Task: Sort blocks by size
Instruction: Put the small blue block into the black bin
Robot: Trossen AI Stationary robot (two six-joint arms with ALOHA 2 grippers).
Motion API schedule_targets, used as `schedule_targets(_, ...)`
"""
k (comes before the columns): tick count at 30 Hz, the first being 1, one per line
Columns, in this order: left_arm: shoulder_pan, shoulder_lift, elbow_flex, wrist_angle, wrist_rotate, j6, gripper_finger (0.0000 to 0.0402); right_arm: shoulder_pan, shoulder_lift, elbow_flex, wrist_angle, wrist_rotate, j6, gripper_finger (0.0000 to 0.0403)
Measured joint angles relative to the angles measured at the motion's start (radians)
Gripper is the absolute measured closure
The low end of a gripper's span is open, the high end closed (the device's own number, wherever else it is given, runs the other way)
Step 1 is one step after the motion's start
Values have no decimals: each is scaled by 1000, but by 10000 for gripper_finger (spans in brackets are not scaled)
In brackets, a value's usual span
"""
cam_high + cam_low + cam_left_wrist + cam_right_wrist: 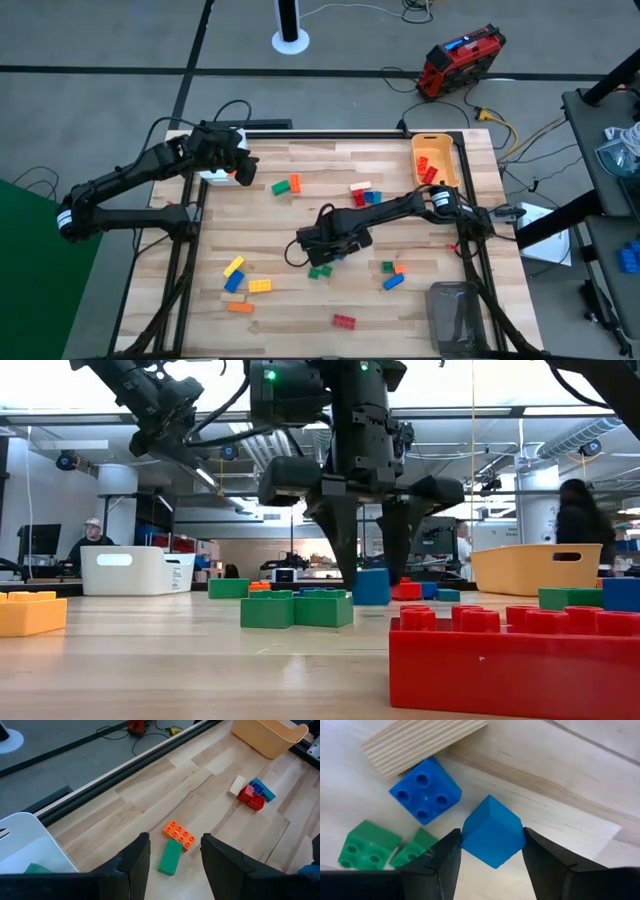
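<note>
Coloured blocks lie scattered over the wooden table (300, 300). My right gripper (325, 248) stands at the table's middle, fingers pointing down, shut on a small blue block (492, 832). A studded blue block (425, 790) and two green blocks (367, 851) lie on the table beside it. At the far left my left gripper (243, 168) hangs open and touches nothing, next to the white bin (213, 176). Past its fingers, an orange block (179, 835) and a green block (170, 857) lie on the table side by side. My right gripper pinches the small blue block by two opposite side faces (470, 840) between its two fingers. The fingers (345, 550) come from above, pointing down, with the block (371, 587) at their free ends. Whether the block is clear of the table or rests on it, I cannot tell.
An orange-yellow bin (437, 148) holding red blocks stands at the far right, and a grey bin (455, 315) at the near right. The white bin (30, 845) holds a green block. A large red block (515, 660) lies near the front edge.
</note>
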State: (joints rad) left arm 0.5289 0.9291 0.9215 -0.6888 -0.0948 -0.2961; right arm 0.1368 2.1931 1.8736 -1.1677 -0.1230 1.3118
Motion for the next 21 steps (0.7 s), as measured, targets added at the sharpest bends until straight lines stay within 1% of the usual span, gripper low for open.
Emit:
schedule_targets(5,0,0,0,0,0,0,248,0,-43,18,-35,3,-66,221)
schedule_targets(11,0,0,0,0,0,0,248,0,-140,18,-93,54,-195,223)
schedule_targets(17,0,0,0,0,0,0,248,19,-272,9,-118,99,-297,224)
schedule_targets(21,0,0,0,0,0,0,248,52,-386,-39,-148,127,-331,224)
